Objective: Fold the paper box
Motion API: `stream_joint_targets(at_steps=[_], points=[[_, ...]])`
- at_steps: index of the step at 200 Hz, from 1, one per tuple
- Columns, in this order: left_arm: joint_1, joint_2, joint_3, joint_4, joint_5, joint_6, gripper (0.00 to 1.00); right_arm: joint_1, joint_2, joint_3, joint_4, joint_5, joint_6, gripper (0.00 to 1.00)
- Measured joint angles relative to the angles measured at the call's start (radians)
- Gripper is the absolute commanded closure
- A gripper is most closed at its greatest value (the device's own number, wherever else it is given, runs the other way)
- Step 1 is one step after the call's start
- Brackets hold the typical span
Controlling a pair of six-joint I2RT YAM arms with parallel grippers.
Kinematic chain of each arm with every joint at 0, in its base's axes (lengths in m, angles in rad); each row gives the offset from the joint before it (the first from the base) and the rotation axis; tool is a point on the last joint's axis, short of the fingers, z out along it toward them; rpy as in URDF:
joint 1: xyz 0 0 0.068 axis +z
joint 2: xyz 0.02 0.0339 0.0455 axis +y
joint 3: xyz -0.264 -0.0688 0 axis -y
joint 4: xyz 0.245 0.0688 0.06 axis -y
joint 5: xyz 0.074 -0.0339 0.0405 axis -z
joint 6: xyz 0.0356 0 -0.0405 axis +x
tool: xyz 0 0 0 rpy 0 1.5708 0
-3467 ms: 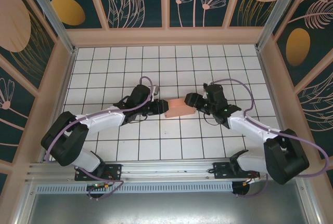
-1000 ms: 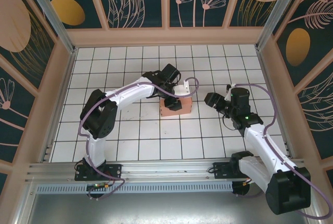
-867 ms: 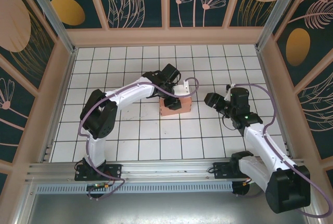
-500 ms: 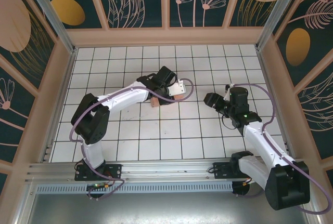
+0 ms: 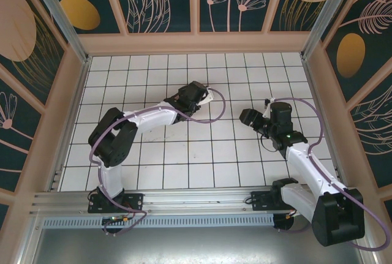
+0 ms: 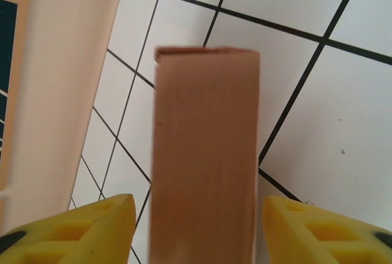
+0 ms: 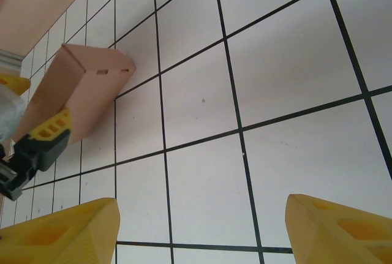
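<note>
- The paper box (image 6: 205,154) shows as a closed, squared-off sleeve of salmon card, walls up and corners creased, jutting forward from between the fingers of the left gripper (image 6: 199,230)
- From the right wrist, one side panel carries small slots near its upper edge, and the box leans at a tilt with its lower end against one yellow finger (image 7: 52,128) of the left gripper; by that form the folding looks essentially finished
- A sliver of the white tiled table (image 6: 343,129) shows on either side between card and fingertips, so it cannot be told whether the left gripper is pinching the box or has let it go
- The box's far end and underside are hidden, so an untucked flap there cannot be ruled out
- The right gripper (image 7: 202,233) stands spread wide and empty, with the box well ahead of it and clearly apart
- What remains, on this reading, is little more than resting the box flat on the table and drawing both arms away
</note>
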State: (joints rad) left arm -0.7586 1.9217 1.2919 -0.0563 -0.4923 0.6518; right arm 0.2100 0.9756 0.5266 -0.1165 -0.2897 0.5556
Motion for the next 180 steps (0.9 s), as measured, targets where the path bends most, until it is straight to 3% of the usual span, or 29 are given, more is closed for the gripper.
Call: stream_joint_targets(at_steps=[29,52,70,90,135,180], points=[[0.000,0.010,-0.012,0.002,-0.007,-0.003,0.35,0.000,0.000,0.000,0.000,0.000,0.000,0.28],[0.000,0.010,-0.013,0.001,0.011,-0.019,0.21,0.000,0.000,0.000,0.000,0.000,0.000,0.28],[0.000,0.008,-0.013,-0.011,0.077,-0.051,0.07,0.000,0.000,0.000,0.000,0.000,0.000,0.28],[0.000,-0.009,-0.014,-0.039,0.196,-0.077,0.02,0.000,0.000,0.000,0.001,0.000,0.000,0.28],[0.023,-0.174,-0.106,0.002,0.441,-0.164,0.01,0.000,0.000,0.000,0.025,-0.008,-0.002,0.25],[0.184,-0.436,-0.361,0.233,0.533,-0.364,0.01,-0.001,-0.002,0.001,0.088,0.033,-0.062,0.12]])
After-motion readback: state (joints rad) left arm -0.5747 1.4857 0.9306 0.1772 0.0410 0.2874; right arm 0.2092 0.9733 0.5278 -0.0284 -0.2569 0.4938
